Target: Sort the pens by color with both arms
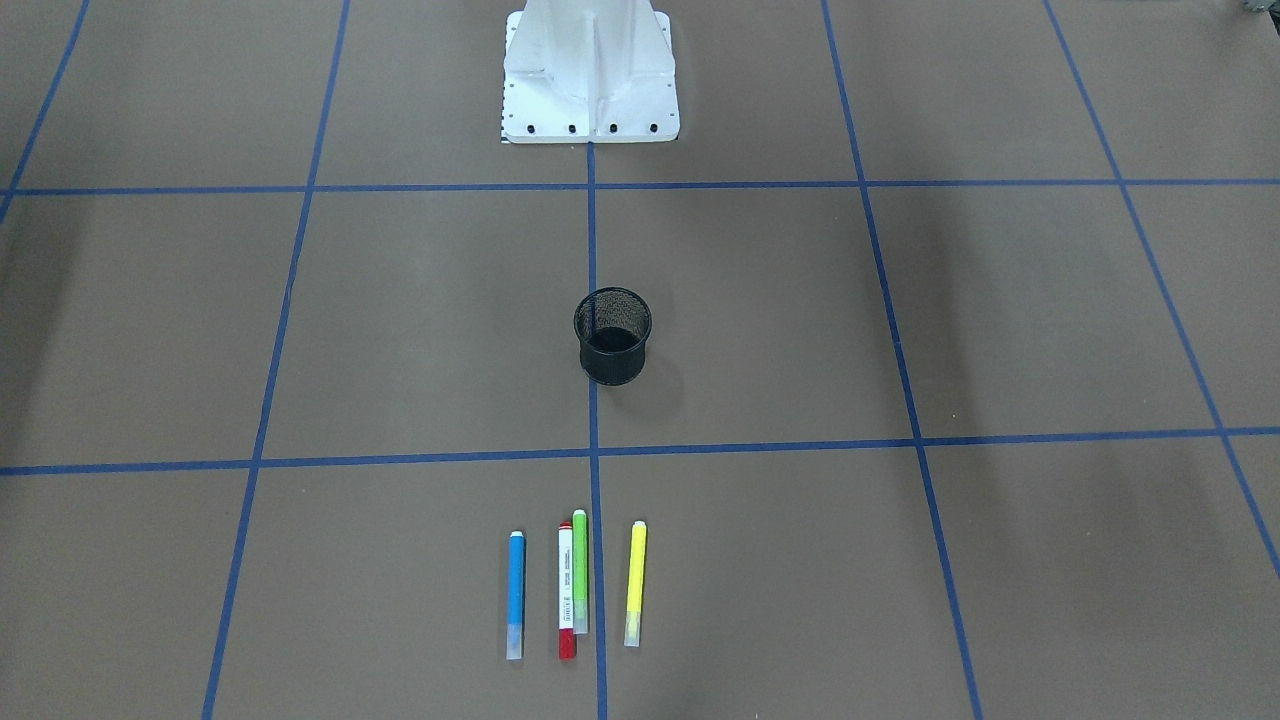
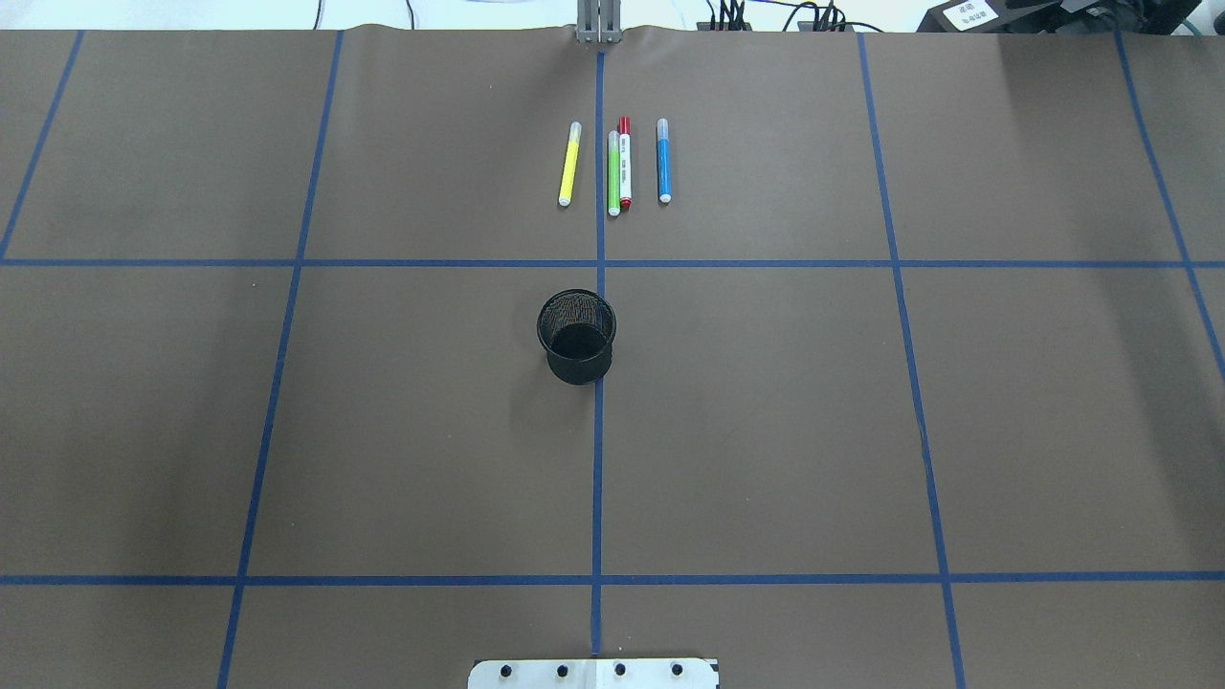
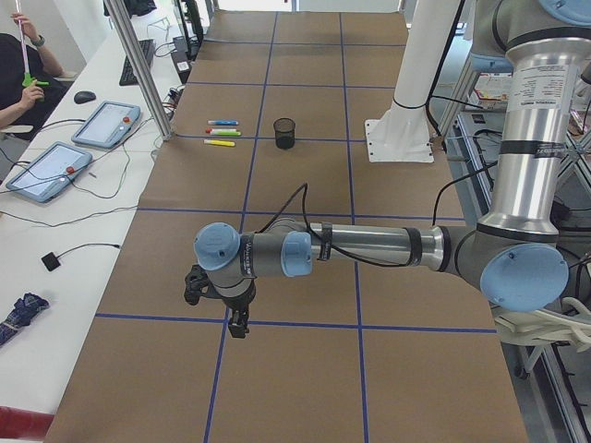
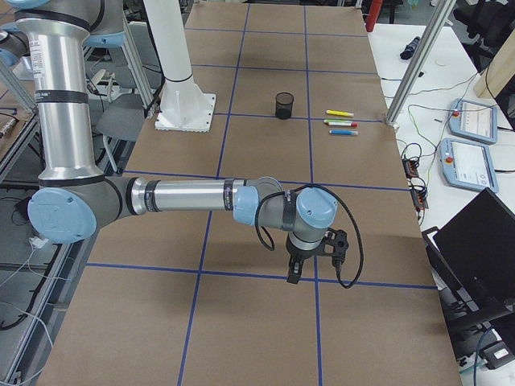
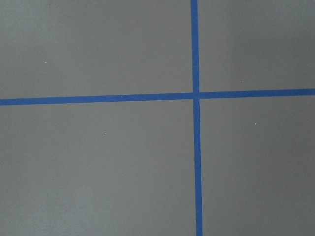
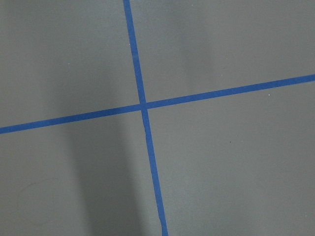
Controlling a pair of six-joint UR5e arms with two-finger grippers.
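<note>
One black mesh cup [image 1: 613, 337] stands between pedestal base [image 1: 590, 70] and pens [image 1: 579, 565].

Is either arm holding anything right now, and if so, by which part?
Nothing seems held: all four pens lie on the table, and the left end effector and right end effector hang far from them, with nothing visible in them.
</note>
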